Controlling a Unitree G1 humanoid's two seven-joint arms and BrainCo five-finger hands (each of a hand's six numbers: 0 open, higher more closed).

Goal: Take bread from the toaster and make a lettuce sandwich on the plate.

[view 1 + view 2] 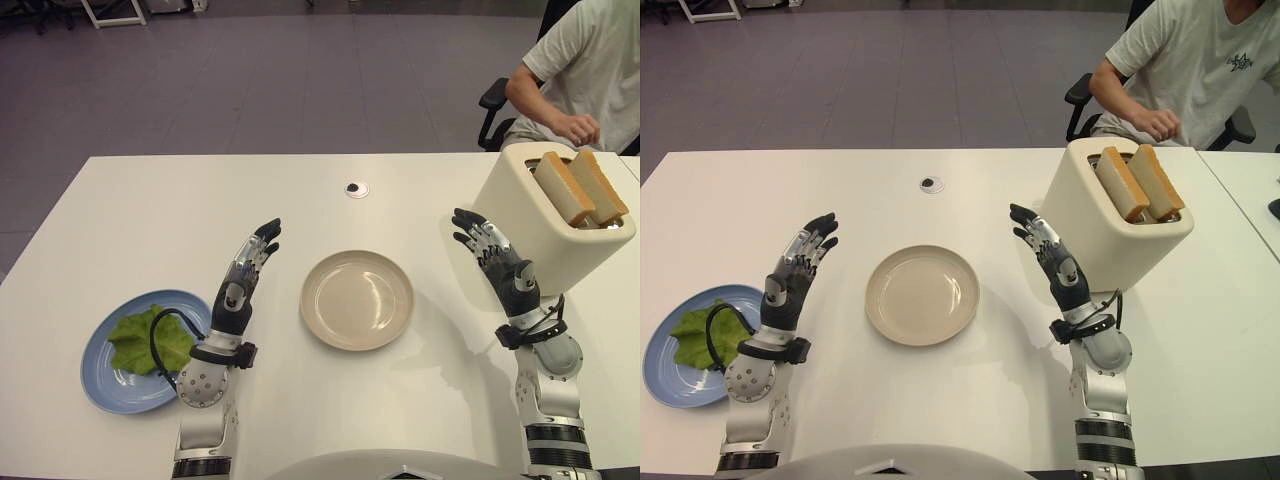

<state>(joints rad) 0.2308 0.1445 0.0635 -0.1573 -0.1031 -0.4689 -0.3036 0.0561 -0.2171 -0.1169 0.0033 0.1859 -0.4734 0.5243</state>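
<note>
A cream toaster [540, 220] stands at the right of the white table with two bread slices [580, 187] sticking out of its slots. My right hand [497, 262] hovers open just left of the toaster, holding nothing. An empty beige plate [357, 299] lies in the middle. A lettuce leaf [140, 340] rests on a blue plate [105, 385] at the front left. Between the two plates, my left hand [243, 275] is held up open and empty, fingers pointing away.
A small round black-and-white disc [356, 189] lies on the table behind the beige plate. A seated person in a light shirt [590, 70] is behind the toaster, off the table's far right corner.
</note>
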